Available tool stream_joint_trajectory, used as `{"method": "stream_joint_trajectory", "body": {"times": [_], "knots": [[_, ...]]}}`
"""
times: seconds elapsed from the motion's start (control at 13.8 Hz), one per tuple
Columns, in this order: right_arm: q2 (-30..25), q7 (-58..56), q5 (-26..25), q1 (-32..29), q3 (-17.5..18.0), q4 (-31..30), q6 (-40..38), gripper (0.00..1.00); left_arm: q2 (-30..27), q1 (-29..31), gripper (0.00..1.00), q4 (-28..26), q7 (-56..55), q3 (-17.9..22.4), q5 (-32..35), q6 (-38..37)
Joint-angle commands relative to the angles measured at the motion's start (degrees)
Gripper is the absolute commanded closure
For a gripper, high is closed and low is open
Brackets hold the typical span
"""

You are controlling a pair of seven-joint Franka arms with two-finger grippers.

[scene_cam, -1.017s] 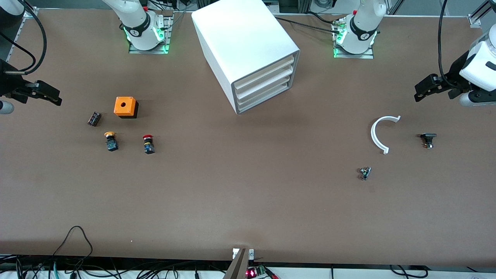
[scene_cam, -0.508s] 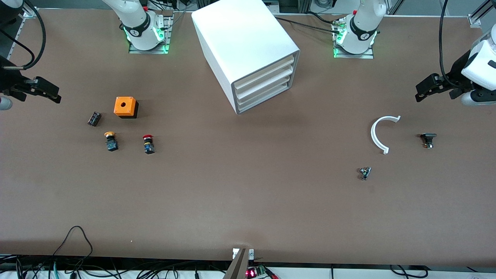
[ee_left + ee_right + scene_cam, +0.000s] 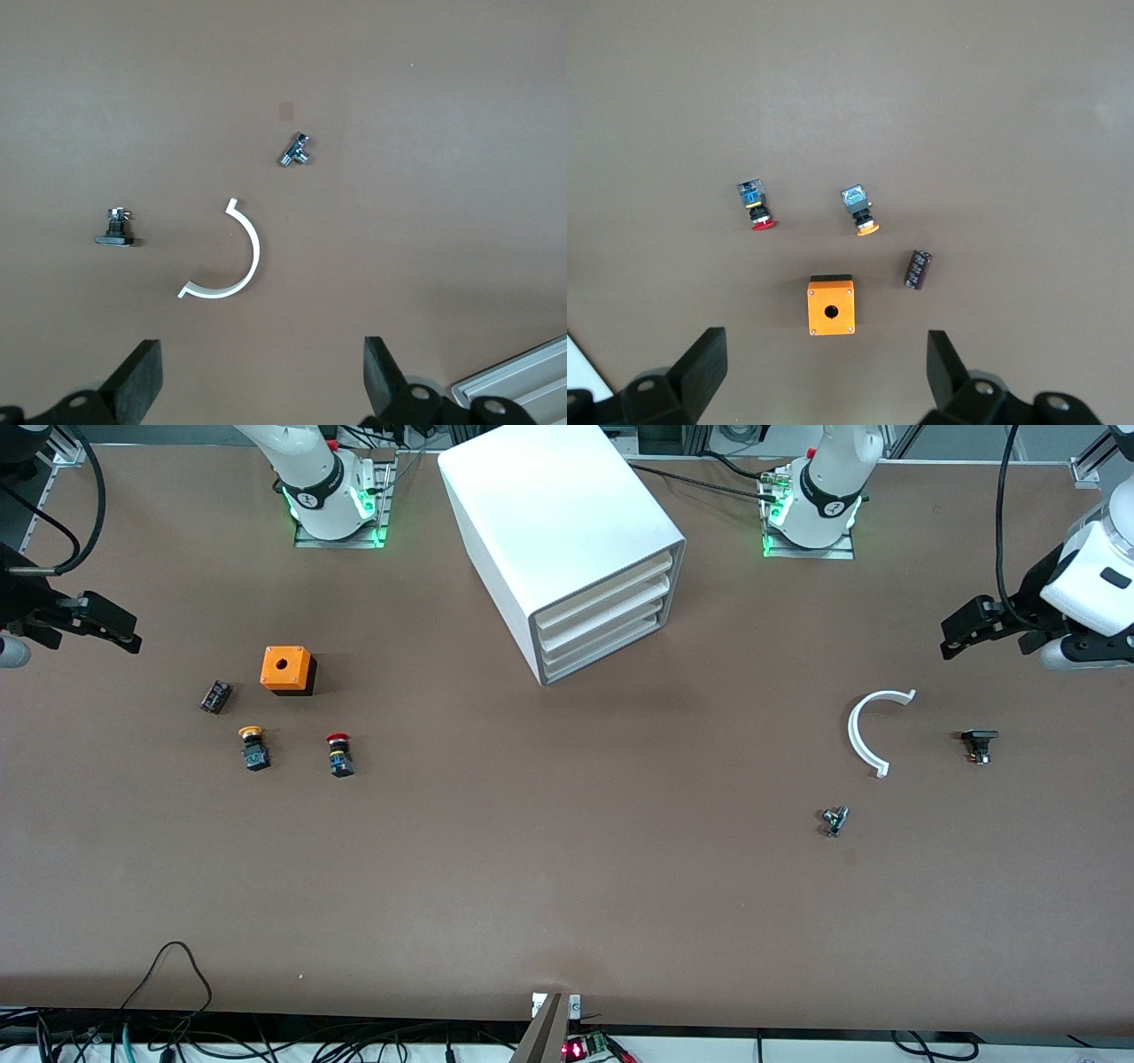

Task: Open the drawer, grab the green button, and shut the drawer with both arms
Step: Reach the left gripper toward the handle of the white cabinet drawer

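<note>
So the bottom drawer (image 3: 602, 651) of the white cabinet (image 3: 558, 531) sits pushed in, mid-table, well apart from both grippers. Left gripper (image 3: 961, 629) hangs over its end of the table, fingers (image 3: 142, 381) spread wide, holding nothing. Right gripper (image 3: 111, 631) same deal at its own end. No green button visible anywhere (only the red-capped button (image 3: 755, 211) and yellow-capped button (image 3: 860, 212)). Left wrist view catches the white curved piece (image 3: 232, 266) and just a cabinet corner.

A big white box cabinet (image 3: 567, 540) with stacked shallow tray drawers, all shut, stands between the arm bases. Both black two-finger grippers hang spread in the air: right gripper (image 3: 120, 631) near an orange square box (image 3: 286, 669), left gripper (image 3: 961, 631) above a white plastic half-ring (image 3: 861, 731).
</note>
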Motion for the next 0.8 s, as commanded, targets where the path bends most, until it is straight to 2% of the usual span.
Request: {"method": "stream_joint_trajectory", "body": {"times": [0.0,0.15,0.36,0.58,0.73], "knots": [[-1.98,0.96,-0.59,-0.01,0.36,-1.77,-0.26,0.0,2.62,-0.13,0.0,3.45,0.23,-0.26,-0.84,-2.97],[-2.07,1.04,-0.5,-0.01,0.27,-2.03,-0.17,0.0,3.34,0.39,0.0,3.28,1.02,-0.17,-1.36,-3.24],[-4.69,0.96,-0.5,-0.1,0.27,-5.54,1.49,0.0,6.32,-0.4,0.0,2.93,1.02,-1.66,-1.27,-3.15],[-6.46,0.96,-0.5,-0.1,0.18,-8.27,2.9,0.0,12.03,-0.57,0.0,0.92,1.28,-2.28,-2.06,-3.15],[-6.55,0.96,-0.59,-0.1,0.18,-8.28,2.9,0.0,16.41,-0.48,0.0,-1.45,3.91,-3.33,-9.76,-2.97]]}}
